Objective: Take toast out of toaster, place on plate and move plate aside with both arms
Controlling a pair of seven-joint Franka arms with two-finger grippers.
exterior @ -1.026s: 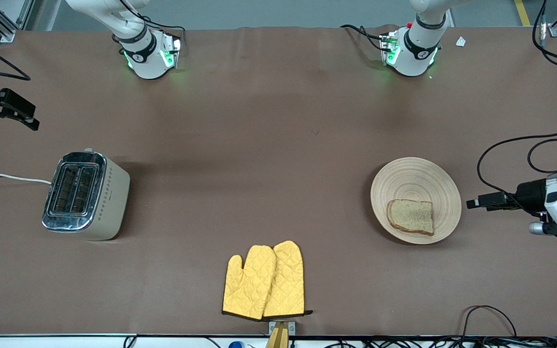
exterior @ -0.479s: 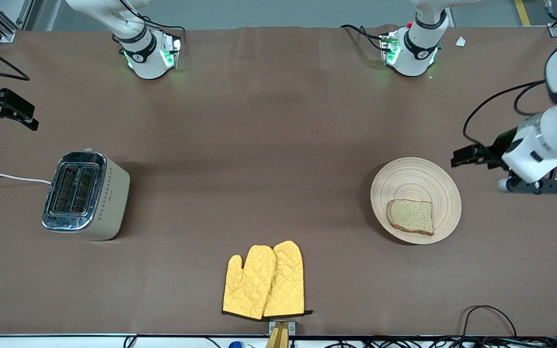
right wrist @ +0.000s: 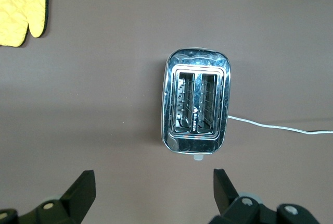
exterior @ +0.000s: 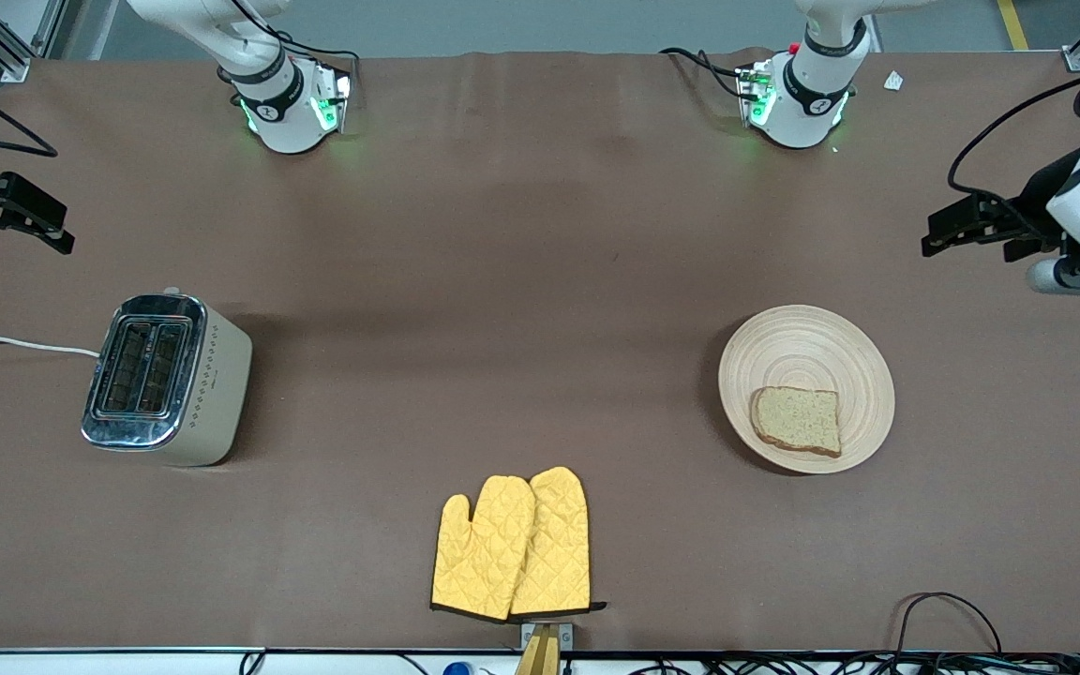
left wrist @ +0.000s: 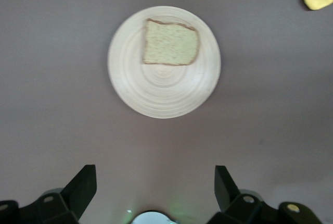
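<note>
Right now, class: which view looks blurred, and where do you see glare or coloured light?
Left wrist view: plate and toast look soft, blurred. Right wrist view: sharp, with glare on the toaster's chrome top. Front view: green light glows at both arm bases; the toaster casts a soft shadow.

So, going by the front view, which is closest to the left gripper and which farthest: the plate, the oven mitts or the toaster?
The left gripper hangs open over the table at the left arm's end.
1. The plate, holding the toast, at that same end.
2. The oven mitts, mid-table, nearest the front camera.
3. The toaster, at the right arm's end.
</note>
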